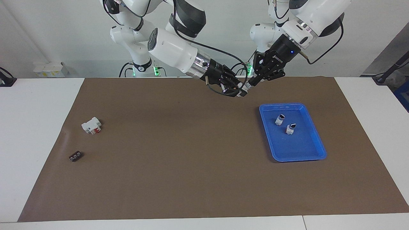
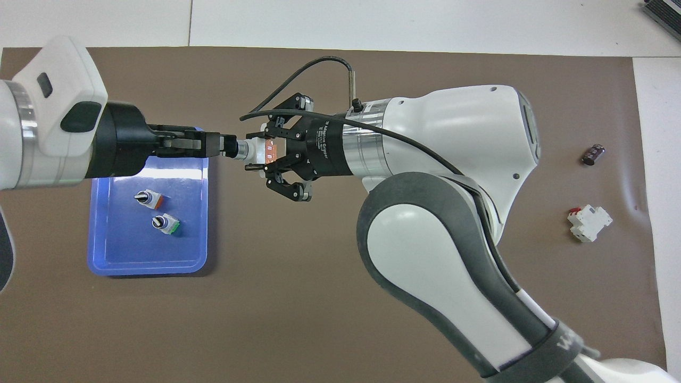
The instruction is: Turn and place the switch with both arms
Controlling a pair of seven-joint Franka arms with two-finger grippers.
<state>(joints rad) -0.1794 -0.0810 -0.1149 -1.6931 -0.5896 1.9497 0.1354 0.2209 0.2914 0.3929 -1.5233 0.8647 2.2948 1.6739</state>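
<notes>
The switch (image 2: 256, 150) has a white-grey body with an orange end, and it hangs in the air between both grippers. My right gripper (image 2: 262, 152) is shut on its orange-ended body. My left gripper (image 2: 230, 146) is shut on its knob end, and the knob is hidden between the fingers. In the facing view the switch (image 1: 244, 88) is held above the brown mat beside the blue tray (image 1: 307, 154), with the left gripper (image 1: 248, 84) and right gripper (image 1: 239, 92) meeting tip to tip.
The blue tray (image 2: 106, 266) holds two more switches, one orange-ended (image 2: 148, 198) and one green-ended (image 2: 165, 223). A white block with a red part (image 2: 588, 222) and a small black block (image 2: 593, 154) lie toward the right arm's end of the table.
</notes>
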